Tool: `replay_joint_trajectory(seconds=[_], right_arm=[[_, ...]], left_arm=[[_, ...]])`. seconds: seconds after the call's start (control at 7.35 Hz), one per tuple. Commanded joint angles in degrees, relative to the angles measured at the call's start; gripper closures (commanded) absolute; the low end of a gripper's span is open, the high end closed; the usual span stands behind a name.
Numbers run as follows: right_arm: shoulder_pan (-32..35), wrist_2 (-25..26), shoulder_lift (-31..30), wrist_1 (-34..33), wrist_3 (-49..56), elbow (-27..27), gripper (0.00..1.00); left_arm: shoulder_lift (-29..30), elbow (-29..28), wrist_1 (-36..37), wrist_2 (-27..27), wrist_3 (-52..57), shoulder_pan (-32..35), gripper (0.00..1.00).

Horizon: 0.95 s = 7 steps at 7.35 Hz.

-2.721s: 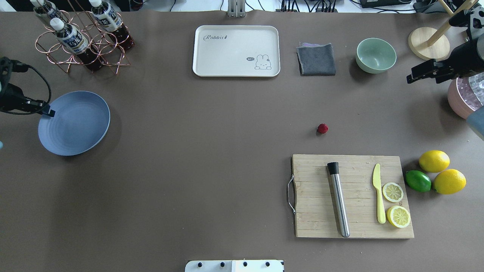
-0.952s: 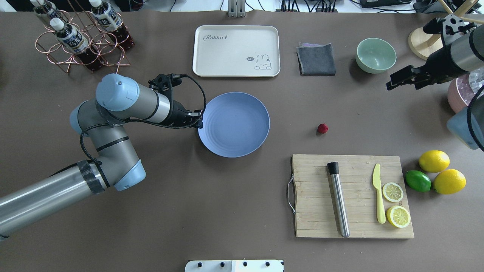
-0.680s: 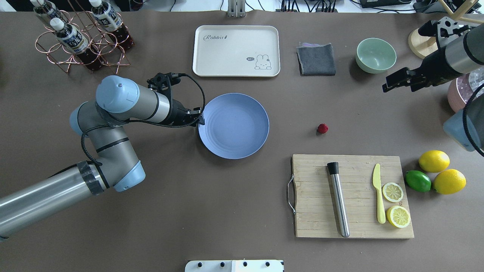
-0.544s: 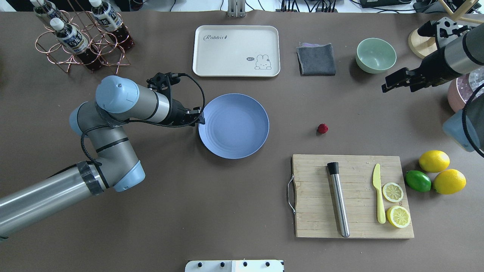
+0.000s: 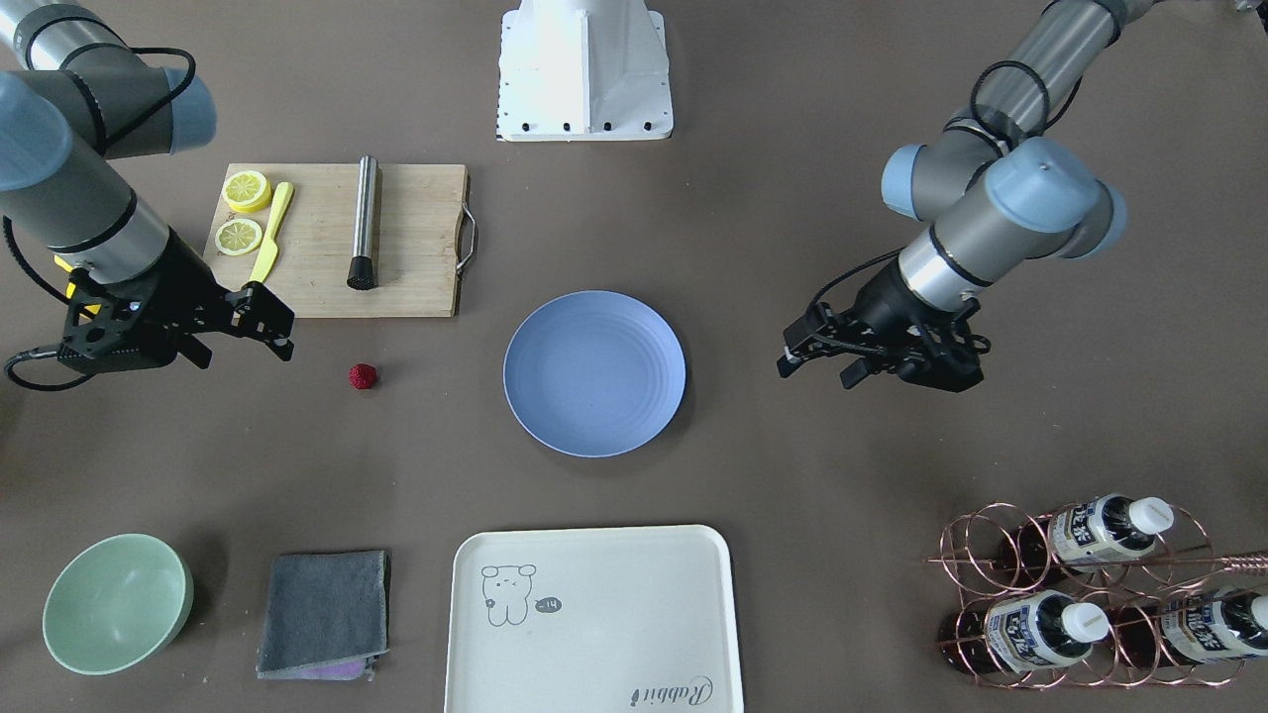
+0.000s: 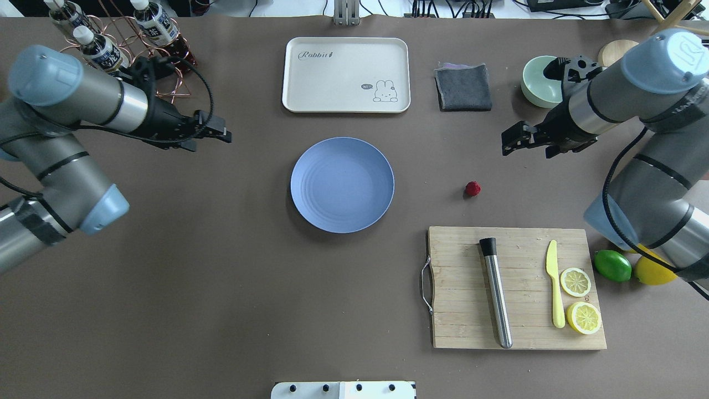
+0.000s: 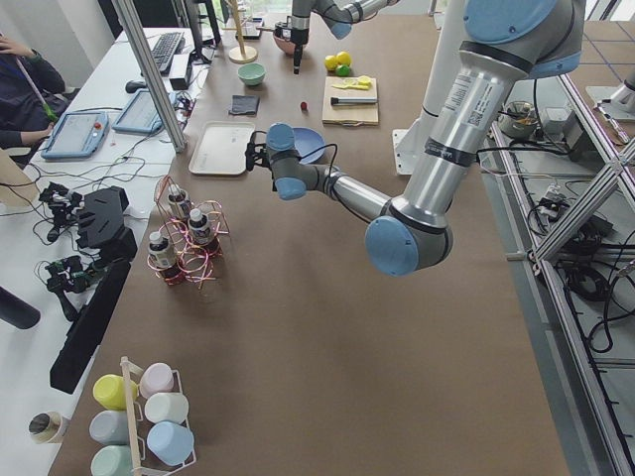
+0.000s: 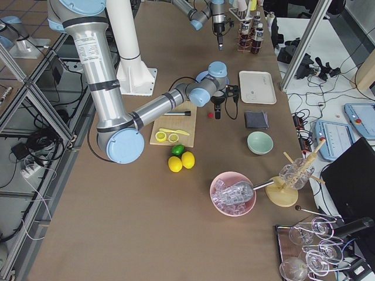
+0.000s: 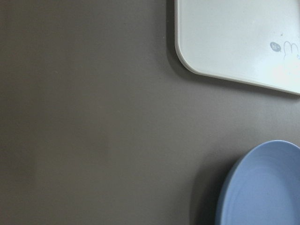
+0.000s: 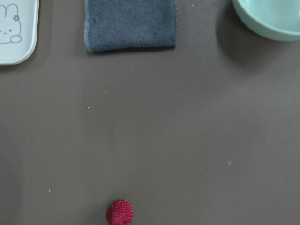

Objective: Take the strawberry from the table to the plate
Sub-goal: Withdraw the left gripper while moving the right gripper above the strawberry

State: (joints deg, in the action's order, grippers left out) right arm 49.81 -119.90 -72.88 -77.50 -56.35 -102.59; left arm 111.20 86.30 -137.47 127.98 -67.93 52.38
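Observation:
The strawberry (image 6: 472, 188) (image 5: 363, 375) is a small dark-red berry lying on the brown table (image 6: 221, 288), between the plate and the cutting board's far edge. It also shows low in the right wrist view (image 10: 119, 212). The blue plate (image 6: 342, 184) (image 5: 593, 372) rests flat and empty at the table's middle; its rim shows in the left wrist view (image 9: 262, 192). My right gripper (image 6: 526, 151) (image 5: 243, 342) hangs open above the table, right of and beyond the berry. My left gripper (image 6: 207, 141) (image 5: 817, 371) is open, well left of the plate, holding nothing.
A wooden cutting board (image 6: 460, 288) with a metal rod, yellow knife and lemon slices lies near the berry. A lime and a lemon (image 6: 612, 265) sit right of it. Cream tray (image 6: 346, 75), grey cloth (image 6: 463, 87), green bowl (image 6: 534, 83) and bottle rack (image 6: 111, 50) line the far side.
My left gripper had dragged the plate to the middle; it has let go of the rim and pulled back to the left. My right gripper has moved in toward the strawberry.

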Motion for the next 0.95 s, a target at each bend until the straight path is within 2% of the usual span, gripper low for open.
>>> replay_joint_trajectory(seconds=[0.0,0.14,0.27,0.54,0.68,0.82], right_arm=[[-6.9,6.5,4.7,-9.5,-4.4,-0.8,0.05],[-9.2,7.4,4.9,-9.5,-5.6,-0.3,0.05],[-10.7,8.9,5.0,-9.4,-5.4,0.7,0.05],[-11.0,9.1,5.8,-8.9,-3.8,4.0,0.06],[-10.9,9.1,5.8,-7.8,-1.0,6.0,0.07],[-10.3,9.1,7.6,-5.4,-0.4,9.1,0.08]], left_arm=[[-12.4,3.3,1.9,9.5,17.6,13.7,0.02],[-16.2,3.3,7.3,11.8,30.1,21.3,0.02],[-18.1,3.3,14.9,11.8,43.2,27.8,0.02],[-18.6,2.7,28.3,11.8,64.4,37.6,0.02],[-18.6,2.7,34.1,11.9,70.9,41.4,0.02],[-19.1,2.7,35.6,11.7,74.8,43.3,0.02]])
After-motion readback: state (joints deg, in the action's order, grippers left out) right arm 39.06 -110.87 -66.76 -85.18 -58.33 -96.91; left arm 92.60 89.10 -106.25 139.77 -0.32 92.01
